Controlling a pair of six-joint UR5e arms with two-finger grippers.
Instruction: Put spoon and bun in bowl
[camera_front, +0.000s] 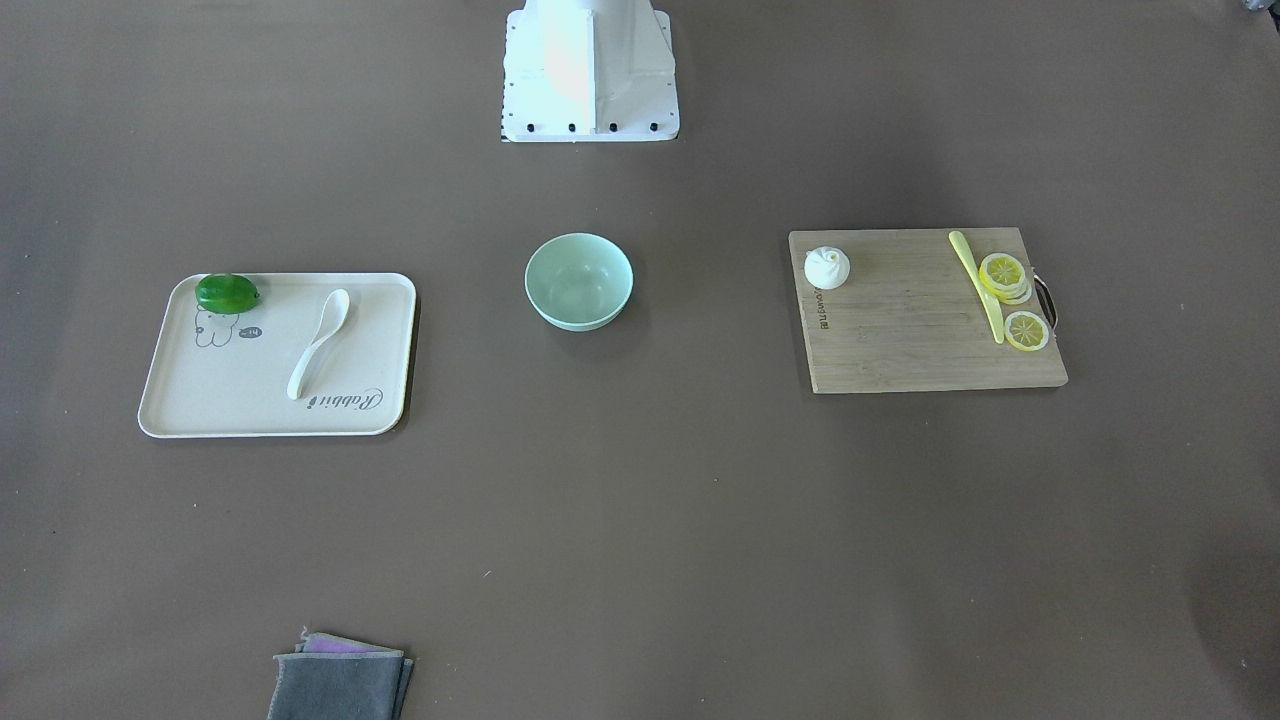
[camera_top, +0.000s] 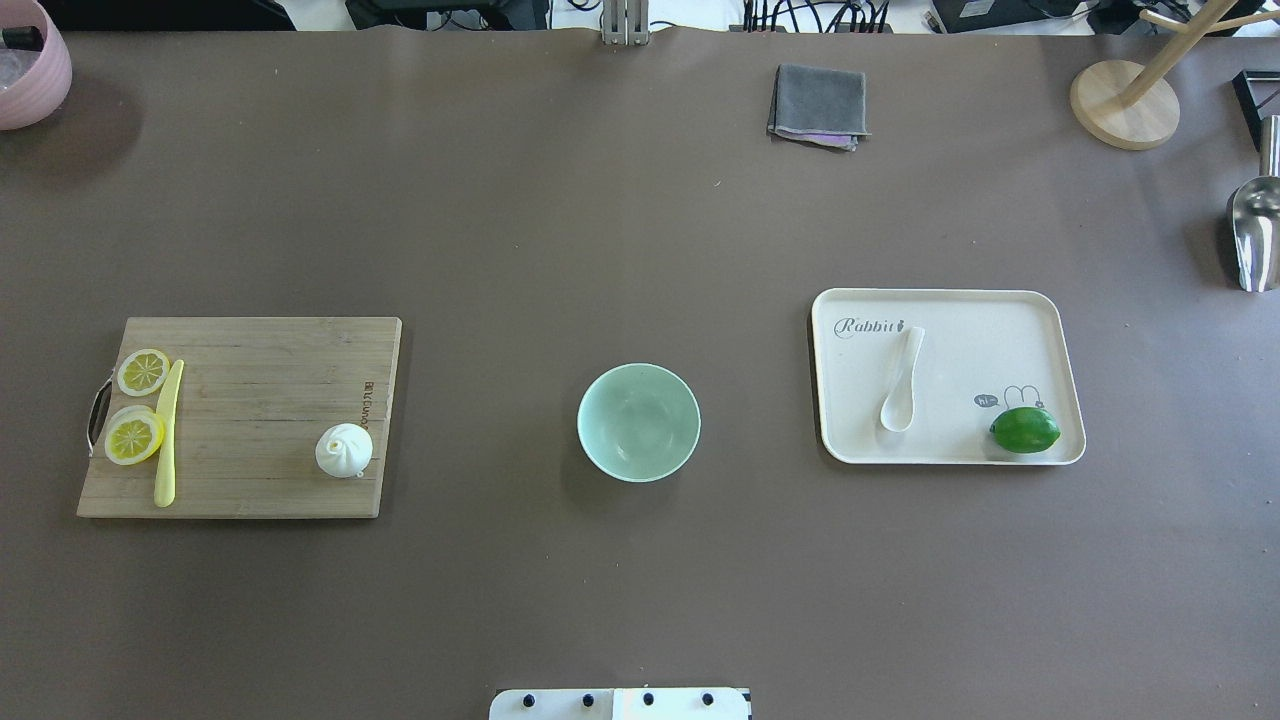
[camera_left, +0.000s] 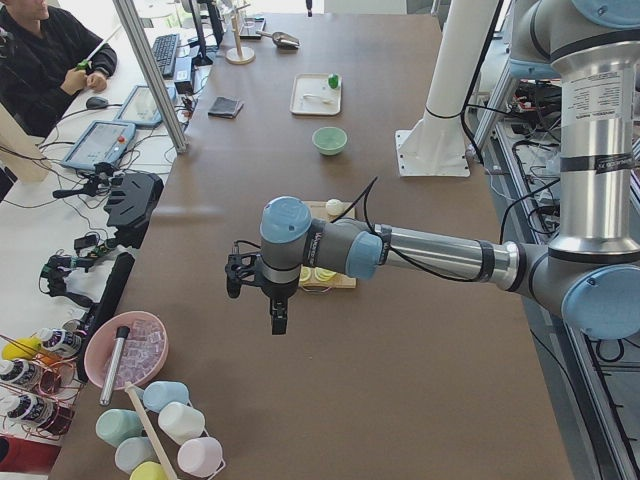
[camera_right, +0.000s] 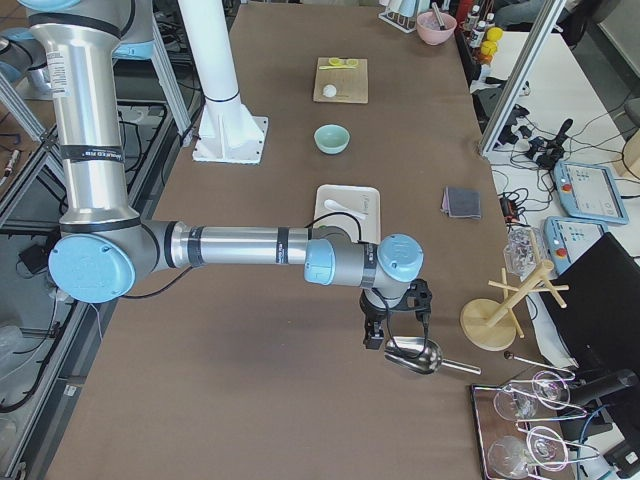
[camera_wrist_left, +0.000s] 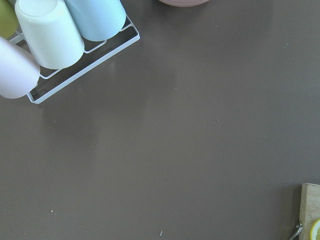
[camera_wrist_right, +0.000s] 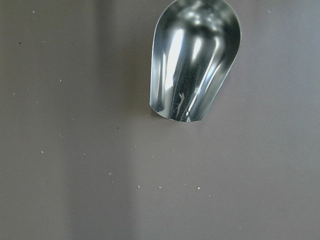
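Bun (camera_left: 334, 207) well apart from left hand (camera_left: 256, 298), spoon (camera_right: 345, 207) from right hand (camera_right: 394, 328), grips open

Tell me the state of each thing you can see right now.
Bowl: upright, empty.
Spoon: lying on the tray, scoop up.
Bun: whole, on the cutting board.
Lemon slices: cut, flat on the cutting board.
Lime: whole, on the tray.
Cloth: folded.
Left gripper: open.
Right gripper: likewise open.

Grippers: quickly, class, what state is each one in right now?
Left gripper: open; it shows only in the left side view.
Right gripper: open; it shows only in the right side view.
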